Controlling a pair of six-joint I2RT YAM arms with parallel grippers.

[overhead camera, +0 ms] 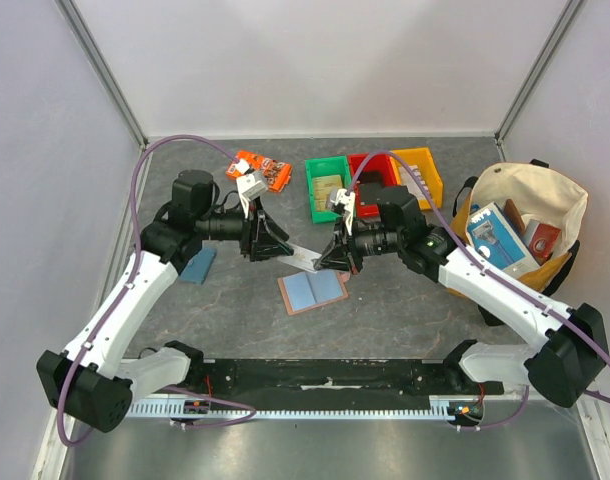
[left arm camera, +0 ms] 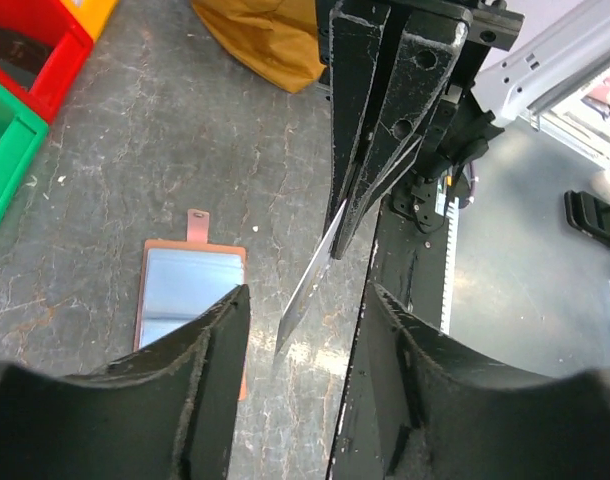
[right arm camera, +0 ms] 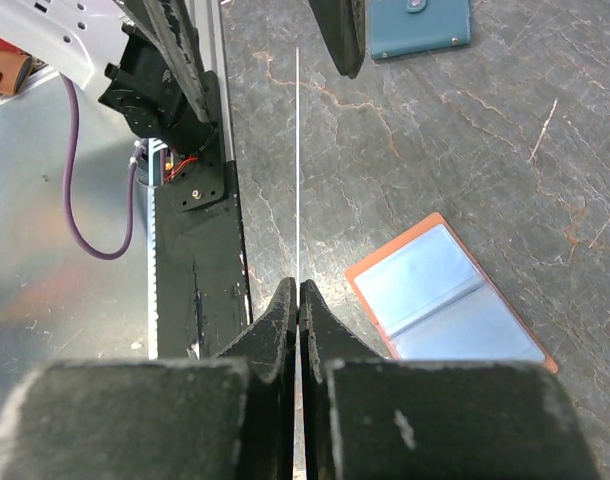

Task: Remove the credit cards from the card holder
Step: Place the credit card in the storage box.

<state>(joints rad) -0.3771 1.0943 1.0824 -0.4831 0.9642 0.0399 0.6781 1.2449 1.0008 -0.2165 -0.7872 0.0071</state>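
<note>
The tan card holder [overhead camera: 313, 290] lies open and flat on the table, light blue lining up; it also shows in the left wrist view [left arm camera: 190, 285] and the right wrist view [right arm camera: 445, 300]. My right gripper [overhead camera: 335, 256] is shut on one end of a thin silvery card [overhead camera: 303, 258] and holds it edge-on above the table [right arm camera: 298, 170]. My left gripper [overhead camera: 275, 248] is open. The card's free end [left arm camera: 307, 290] reaches between its spread fingers [left arm camera: 200, 370] without touching them. In the right wrist view my fingertips [right arm camera: 285, 305] pinch the card.
A teal-blue pouch [overhead camera: 197, 265] lies left of the holder. Green [overhead camera: 327, 187], red [overhead camera: 370, 170] and yellow [overhead camera: 421, 175] bins stand at the back, beside an orange item [overhead camera: 259, 170]. A tote bag [overhead camera: 525, 225] with packages stands right. A black rail [overhead camera: 325, 375] runs along the near edge.
</note>
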